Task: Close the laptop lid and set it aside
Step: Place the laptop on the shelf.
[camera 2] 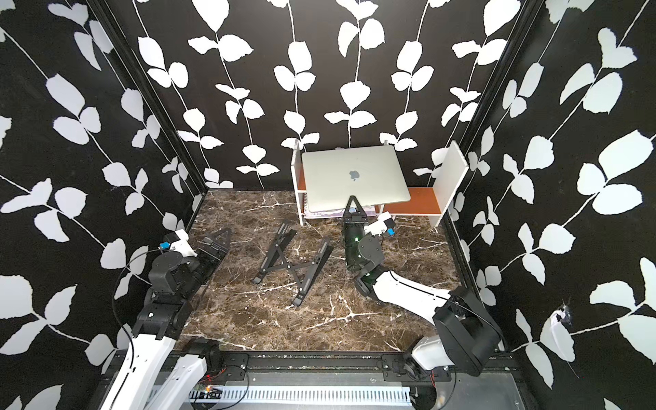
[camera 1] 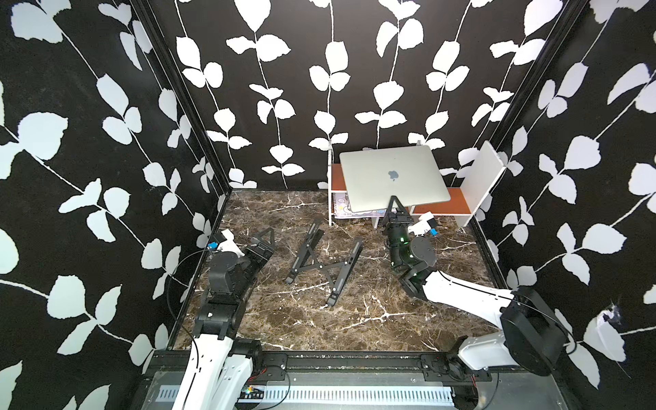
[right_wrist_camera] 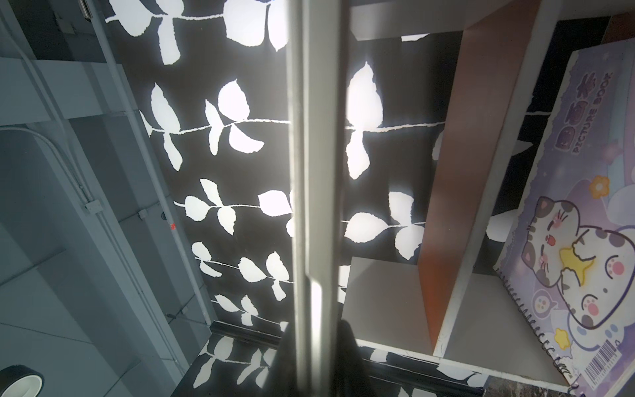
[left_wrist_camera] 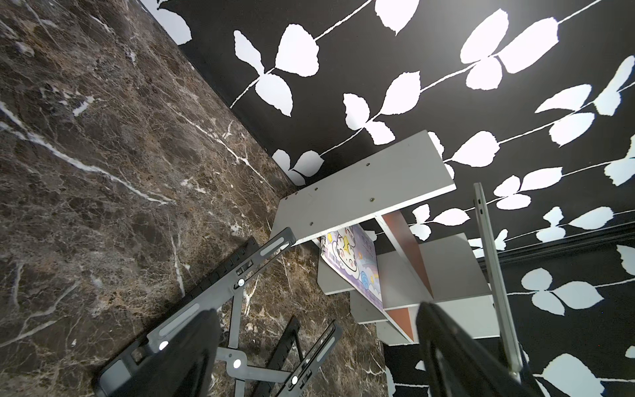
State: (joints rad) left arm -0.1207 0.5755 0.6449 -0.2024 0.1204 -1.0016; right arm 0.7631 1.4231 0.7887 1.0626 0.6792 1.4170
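Right gripper (camera 1: 396, 201) clamps the near long edge of the closed laptop (camera 1: 390, 177), which stands tilted up and away from it, before the shelf (camera 1: 479, 177); left gripper (camera 1: 262, 245), jaws spread, lies well apart.

The laptop (camera 1: 411, 193) is a thin silver-grey slab with rounded corners, and it is closed. The laptop lid (camera 1: 372, 170) lies flat on the base with its outer face up, a dark apple logo at its centre. In both top views it is raised off the marble surface at the back, turned slightly askew, and it hides much of the white shelf (camera 1: 479, 177) behind it. The right gripper (camera 1: 394, 200) pinches the middle of its near long edge. Edge-on in the left wrist view, the laptop (left_wrist_camera: 494, 275) shows only a fine seam between lid and base. Its far edge seems clear of the shelf, though the views leave that unsure.
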